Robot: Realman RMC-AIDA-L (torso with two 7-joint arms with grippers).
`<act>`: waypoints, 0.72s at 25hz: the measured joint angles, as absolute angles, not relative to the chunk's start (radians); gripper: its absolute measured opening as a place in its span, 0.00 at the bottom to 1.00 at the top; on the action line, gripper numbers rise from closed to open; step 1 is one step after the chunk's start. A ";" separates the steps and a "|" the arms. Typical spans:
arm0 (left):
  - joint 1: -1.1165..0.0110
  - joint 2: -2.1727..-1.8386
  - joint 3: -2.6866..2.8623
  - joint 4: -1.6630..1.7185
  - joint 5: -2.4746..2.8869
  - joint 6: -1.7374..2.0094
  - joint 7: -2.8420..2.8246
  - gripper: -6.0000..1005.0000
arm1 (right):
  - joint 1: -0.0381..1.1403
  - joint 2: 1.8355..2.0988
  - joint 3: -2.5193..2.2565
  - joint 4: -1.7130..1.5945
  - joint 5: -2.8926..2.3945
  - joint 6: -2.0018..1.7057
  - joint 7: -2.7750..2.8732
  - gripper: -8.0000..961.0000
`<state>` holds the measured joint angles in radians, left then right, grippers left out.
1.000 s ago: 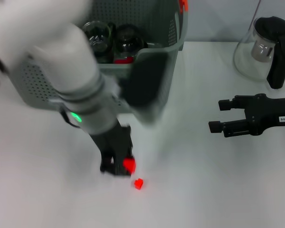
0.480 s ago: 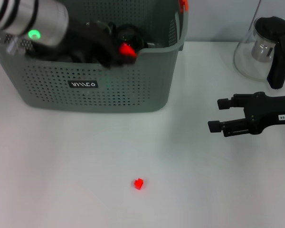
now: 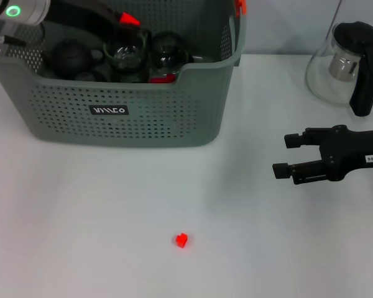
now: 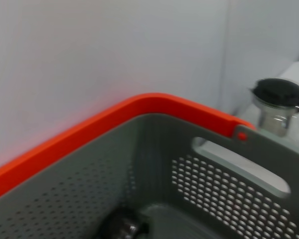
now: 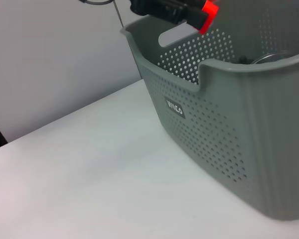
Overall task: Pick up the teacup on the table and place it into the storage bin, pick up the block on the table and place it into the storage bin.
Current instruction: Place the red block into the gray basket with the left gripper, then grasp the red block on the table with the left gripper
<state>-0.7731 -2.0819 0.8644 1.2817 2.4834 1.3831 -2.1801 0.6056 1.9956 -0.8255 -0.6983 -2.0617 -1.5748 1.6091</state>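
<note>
Storage bin (image 3: 130, 118) stands in the upper left of the head view, on the white table (image 3: 81, 205), and already holds several glass and dark vessels. I judge the teacup to be among them, though I cannot tell which one it is. No cup stands loose on the table.

My left gripper (image 3: 121, 20) hangs over the bin's interior at the top of the frame, above the glassware. A red block (image 3: 129, 19) sits at its tip, and I judge my fingers pinch it, not yet let go. The right wrist view bears this out: dark fingers with a red piece (image 5: 208, 14) at the tip, above the bin's far rim. The arm reaches in from the upper left corner, sloping down and inward across the bin.

A second small red piece (image 3: 181, 239) lies on the table in the lower middle of the frame, well apart from the bin. So, by my judgement, one block remains to be released and another may be left to collect.

My right gripper (image 3: 286, 154) is parked at the right edge of the frame, fingers spread and holding nothing, near a glass teapot (image 3: 345, 62) in the upper right corner.
</note>
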 joint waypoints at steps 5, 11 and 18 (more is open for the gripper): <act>-0.770 -2.073 0.863 1.258 2.483 1.313 -2.255 0.30 | 0.603 1.996 -0.825 -0.698 -2.062 -1.589 1.609 0.97; -0.766 -2.065 0.854 1.277 2.517 1.305 -2.274 0.31 | 0.602 1.994 -0.825 -0.698 -2.062 -1.591 1.609 0.97; -0.744 -2.064 0.850 1.396 2.504 1.471 -2.246 0.54 | 0.601 1.993 -0.822 -0.698 -2.063 -1.590 1.609 0.97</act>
<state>-0.7437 -2.0636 0.8496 1.3964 2.5036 1.4711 -2.2464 0.6006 1.9934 -0.8222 -0.6979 -2.0625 -1.5905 1.6091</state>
